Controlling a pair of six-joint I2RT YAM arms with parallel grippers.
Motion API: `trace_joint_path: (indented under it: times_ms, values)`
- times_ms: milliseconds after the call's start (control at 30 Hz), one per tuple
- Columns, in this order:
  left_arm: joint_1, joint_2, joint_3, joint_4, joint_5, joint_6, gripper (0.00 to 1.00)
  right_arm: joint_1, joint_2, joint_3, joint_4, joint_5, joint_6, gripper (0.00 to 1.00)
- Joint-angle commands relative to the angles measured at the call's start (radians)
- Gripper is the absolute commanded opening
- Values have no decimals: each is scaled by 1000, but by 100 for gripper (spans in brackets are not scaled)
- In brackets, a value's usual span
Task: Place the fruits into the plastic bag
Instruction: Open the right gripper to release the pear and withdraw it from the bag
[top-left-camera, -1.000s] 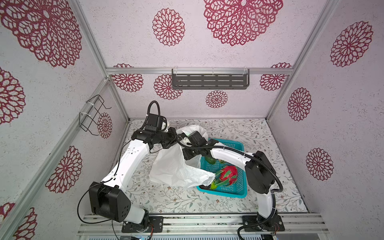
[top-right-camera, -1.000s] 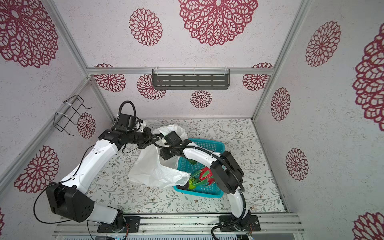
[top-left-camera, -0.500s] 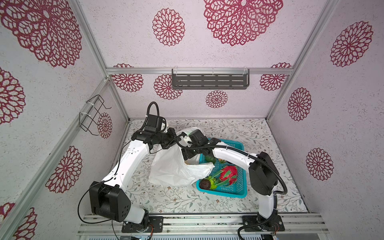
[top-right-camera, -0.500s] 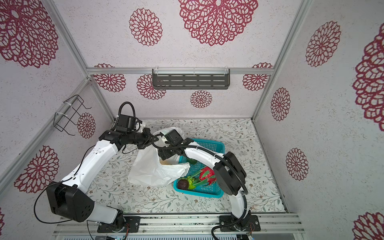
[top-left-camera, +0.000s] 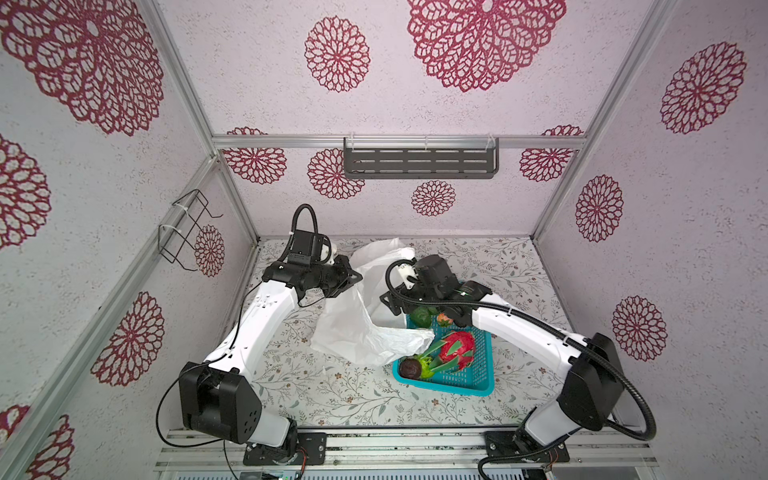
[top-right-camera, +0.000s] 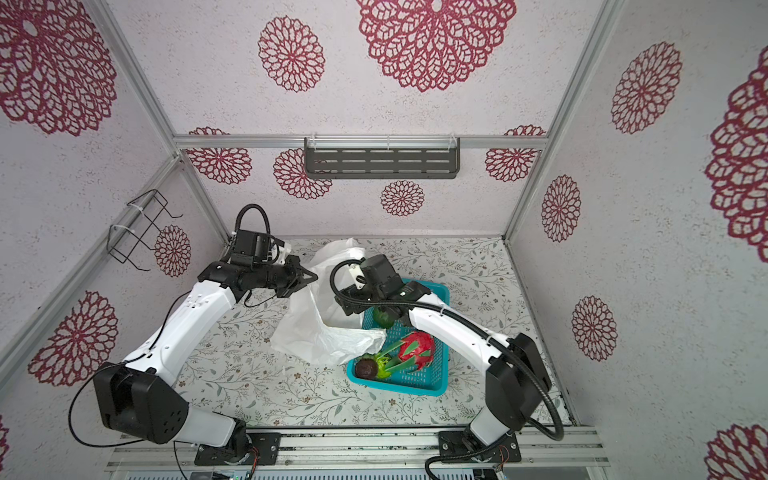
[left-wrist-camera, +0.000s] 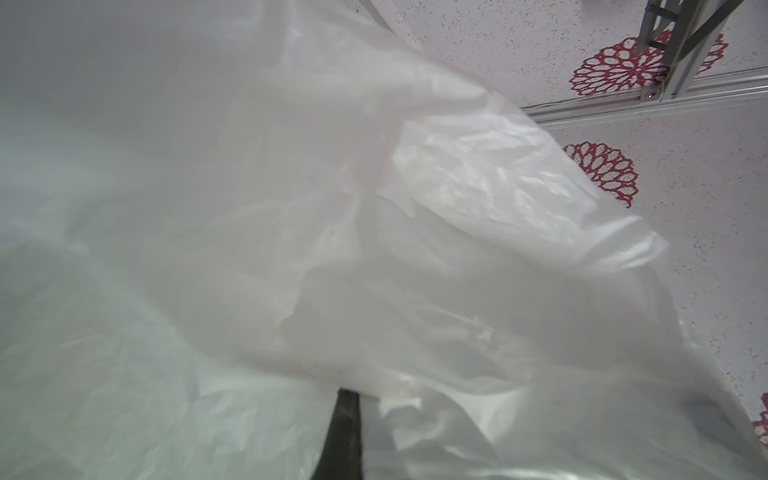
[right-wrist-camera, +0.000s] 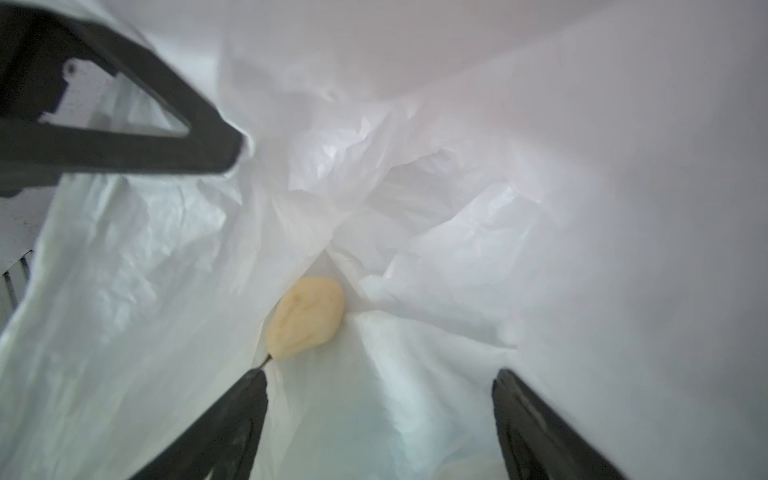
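Note:
The plastic bag (top-left-camera: 357, 328) (top-right-camera: 316, 336) hangs crumpled from my left gripper (top-left-camera: 353, 279) (top-right-camera: 313, 277), which is shut on its upper edge; the same pinch shows in the right wrist view (right-wrist-camera: 232, 153). In the left wrist view the bag (left-wrist-camera: 291, 208) covers nearly everything, with one dark finger (left-wrist-camera: 343, 432) showing. My right gripper (right-wrist-camera: 380, 382) stands open inside the bag's mouth, holding nothing. A pale fruit (right-wrist-camera: 307, 318) lies loose in the folds just beyond it. A red dragon fruit (top-left-camera: 457, 351) (top-right-camera: 417, 347), a green avocado (top-left-camera: 422, 316), a dark brown fruit (top-left-camera: 409, 368) and a small red-orange one (top-left-camera: 444, 319) sit in the basket.
The teal perforated basket (top-left-camera: 473, 382) (top-right-camera: 432, 384) stands right of the bag, under my right forearm; the bag's lower fold touches its near-left corner. A wire rack (top-left-camera: 187, 232) hangs on the left wall and a dark shelf (top-left-camera: 419, 162) on the back wall.
My right gripper's jaws have spread wider inside the bag. The bag's lower fold has drawn back off the basket's corner, uncovering the dark brown fruit. The left arm has barely moved.

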Motion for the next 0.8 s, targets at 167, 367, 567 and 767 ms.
trace_joint_path:
  times_ms: [167,367,567,767]
  values:
    - [20,30,6,-4,-34,7,0,-102,-100,-86,73,-96,65,86]
    - [19,44,16,-7,-40,6,0,-84,-11,-22,-57,-230,1,84]
    - [20,52,29,-7,-39,3,0,-9,78,41,-204,-268,-80,85]
    - [20,61,30,2,-38,0,0,16,128,73,-278,-263,-95,98]
